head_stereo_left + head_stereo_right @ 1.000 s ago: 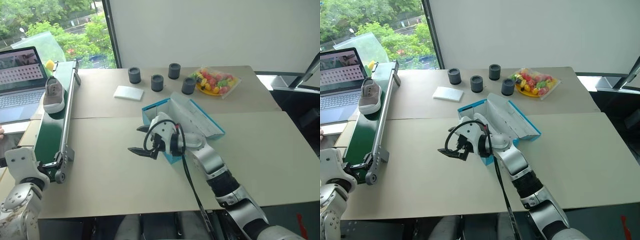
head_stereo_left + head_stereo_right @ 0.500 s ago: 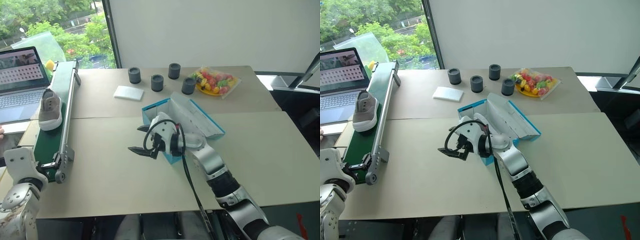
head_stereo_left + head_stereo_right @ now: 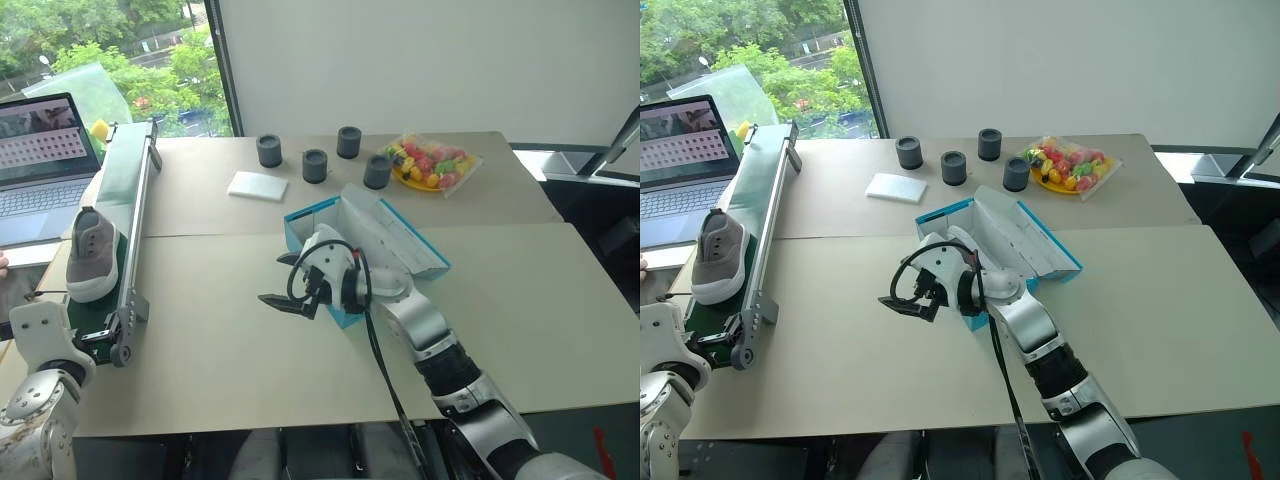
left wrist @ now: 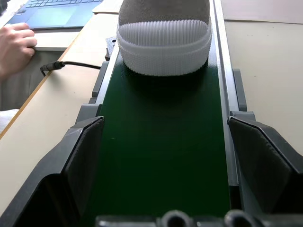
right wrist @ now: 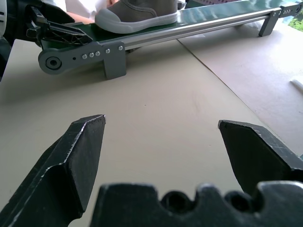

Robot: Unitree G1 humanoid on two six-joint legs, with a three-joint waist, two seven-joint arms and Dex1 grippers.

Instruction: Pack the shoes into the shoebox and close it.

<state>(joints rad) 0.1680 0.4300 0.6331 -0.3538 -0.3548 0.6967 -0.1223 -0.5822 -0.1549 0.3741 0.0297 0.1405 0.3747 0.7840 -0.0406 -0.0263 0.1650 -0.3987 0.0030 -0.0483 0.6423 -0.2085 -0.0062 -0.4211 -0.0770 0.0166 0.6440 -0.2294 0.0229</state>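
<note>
- A green conveyor belt [image 3: 108, 215] is running along the table's [image 3: 520, 300] nine o'clock edge.
- A laptop [image 3: 40, 165] is sitting open at ten o'clock, beside the belt.
- Four dark grey cups [image 3: 314, 165] are standing at twelve o'clock.
- A white pad [image 3: 257, 185] is lying just beside them.
- A bag of colourful sweets [image 3: 432, 165] is resting at one o'clock.
- A person's hand [image 4: 15, 47] is resting near the laptop.

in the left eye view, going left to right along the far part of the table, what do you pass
laptop → conveyor → white pad → cups → bag of sweets
</note>
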